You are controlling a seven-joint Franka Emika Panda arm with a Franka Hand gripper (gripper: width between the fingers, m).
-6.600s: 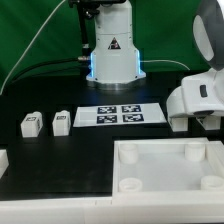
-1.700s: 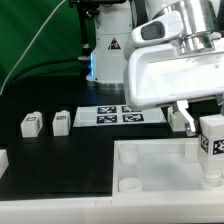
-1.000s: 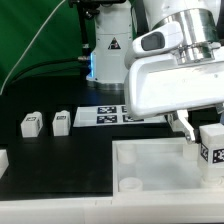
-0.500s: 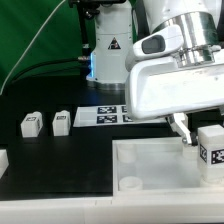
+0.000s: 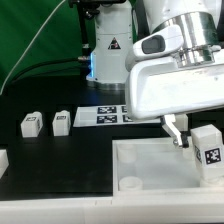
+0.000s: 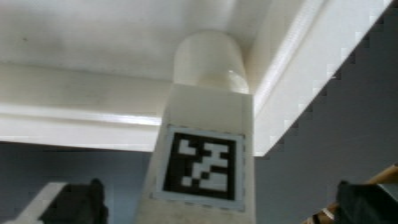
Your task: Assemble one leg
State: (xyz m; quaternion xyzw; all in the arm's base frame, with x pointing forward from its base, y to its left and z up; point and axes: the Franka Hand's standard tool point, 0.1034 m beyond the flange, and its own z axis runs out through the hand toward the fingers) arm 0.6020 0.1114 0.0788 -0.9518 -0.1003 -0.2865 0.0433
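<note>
Now a white block-shaped leg [image 5: 207, 150], black-and-white square tag on its face, between the wide-apart fingers of the hand [image 6: 222, 203].

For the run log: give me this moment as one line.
claw open, straddling leg, not touching | leg standing at white panel corner, exterior view's right | two more legs, exterior view's left

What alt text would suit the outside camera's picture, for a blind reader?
A robot's white hand hovers open around a small white plastic tagged block standing in a large white rimmed panel's corner. Two similar blocks and a flat white marker board lie on the black table beyond.
</note>
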